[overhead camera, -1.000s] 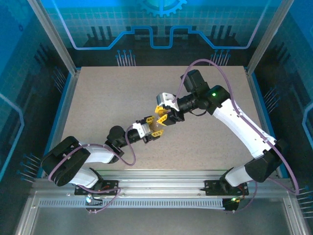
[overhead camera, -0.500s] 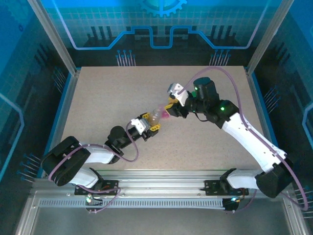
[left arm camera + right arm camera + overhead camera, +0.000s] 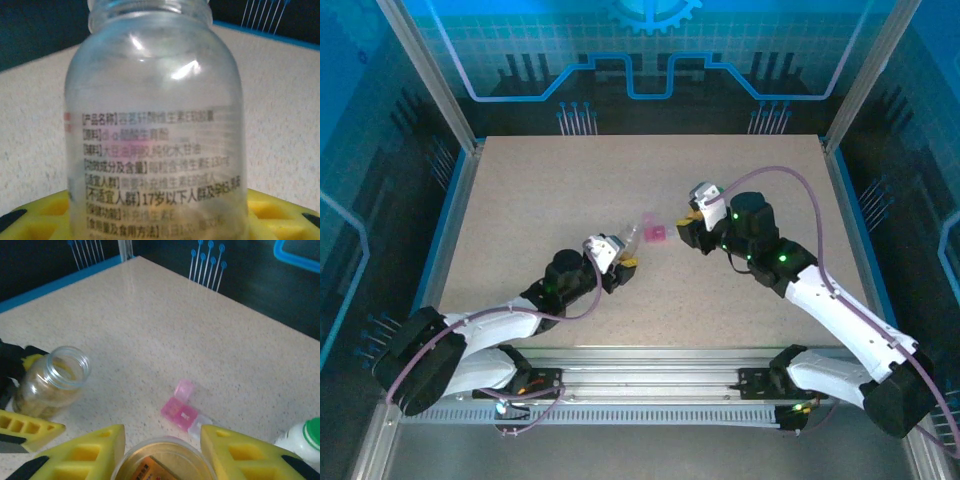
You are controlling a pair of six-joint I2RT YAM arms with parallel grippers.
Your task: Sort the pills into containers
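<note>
My left gripper [image 3: 623, 258] is shut on a clear glass jar [image 3: 155, 130] printed with black text. It holds the jar low on the body, with the open mouth [image 3: 69, 365] pointing away. Something brownish shows inside the jar [image 3: 50, 385]; I cannot make out single pills. My right gripper [image 3: 162, 450] is shut on a round, clear-rimmed amber piece [image 3: 165, 462] that looks like a lid. Between the two grippers, a small pink box [image 3: 180, 412] lies on the table, also visible from above [image 3: 655, 233]. A white bottle with a green cap [image 3: 306, 439] stands just right of my right fingers.
The speckled beige table [image 3: 540, 190] has blue rails along its left and right edges. Metal frame posts stand at the back corners. Thin blue-tipped pins [image 3: 207, 262] stick up past the far edge.
The two grippers, first close together over mid-table, have pulled apart. The left drew back left with the jar and the right moved right and lower. The pink box now lies exposed between them.
</note>
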